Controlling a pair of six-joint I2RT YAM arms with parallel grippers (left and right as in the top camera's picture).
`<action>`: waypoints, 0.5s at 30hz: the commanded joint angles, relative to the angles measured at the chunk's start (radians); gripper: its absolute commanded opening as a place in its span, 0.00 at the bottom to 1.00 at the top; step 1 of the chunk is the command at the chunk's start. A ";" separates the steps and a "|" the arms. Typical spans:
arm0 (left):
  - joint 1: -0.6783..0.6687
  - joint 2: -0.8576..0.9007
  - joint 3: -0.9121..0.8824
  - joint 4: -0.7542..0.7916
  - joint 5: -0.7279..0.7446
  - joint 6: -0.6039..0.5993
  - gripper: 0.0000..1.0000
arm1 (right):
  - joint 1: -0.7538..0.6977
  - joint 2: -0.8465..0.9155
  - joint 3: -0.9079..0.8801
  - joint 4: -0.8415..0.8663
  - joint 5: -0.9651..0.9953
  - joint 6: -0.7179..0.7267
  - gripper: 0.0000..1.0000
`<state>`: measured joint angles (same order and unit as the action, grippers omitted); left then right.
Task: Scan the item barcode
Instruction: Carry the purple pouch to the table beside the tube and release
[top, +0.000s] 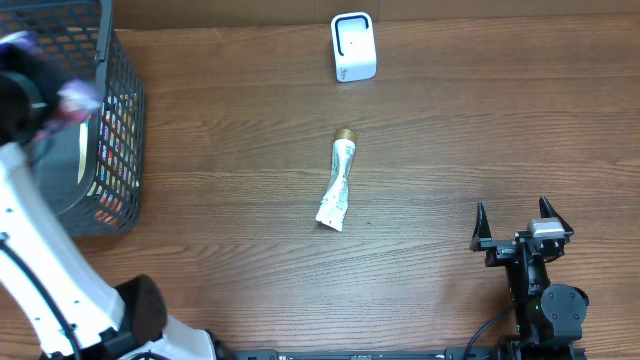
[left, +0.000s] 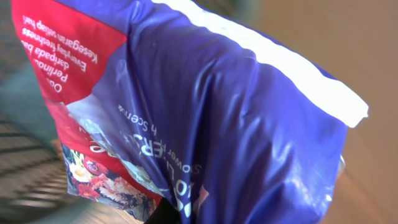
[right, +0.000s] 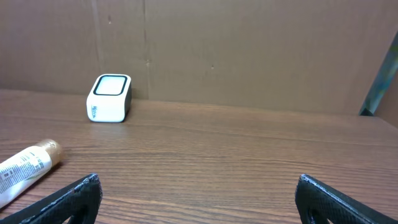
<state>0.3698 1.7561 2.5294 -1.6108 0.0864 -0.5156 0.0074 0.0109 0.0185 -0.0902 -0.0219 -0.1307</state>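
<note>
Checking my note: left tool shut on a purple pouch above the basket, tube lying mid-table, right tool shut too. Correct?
No: the right tool is open, fingers spread wide with nothing between them, as the right wrist view shows. The purple pouch, basket and tube are as you noted.

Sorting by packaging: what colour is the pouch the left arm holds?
The pouch is purple and red; left wrist view.

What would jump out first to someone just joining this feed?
The purple and red pouch fills the left wrist view, held by the left gripper over the dark basket at the table's left edge. A white tube lies mid-table, the white scanner beyond it; the right gripper sits open, bottom right.
</note>
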 joint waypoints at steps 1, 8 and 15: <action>-0.190 -0.006 -0.005 -0.027 0.090 0.042 0.04 | 0.005 -0.008 -0.010 0.006 0.002 0.003 1.00; -0.595 0.090 -0.212 -0.033 -0.022 0.006 0.04 | 0.005 -0.008 -0.010 0.006 0.002 0.003 1.00; -0.787 0.244 -0.458 0.066 -0.230 -0.146 0.04 | 0.005 -0.008 -0.010 0.006 0.002 0.003 1.00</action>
<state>-0.3748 1.9385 2.1563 -1.5768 -0.0071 -0.5743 0.0074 0.0109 0.0185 -0.0898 -0.0219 -0.1310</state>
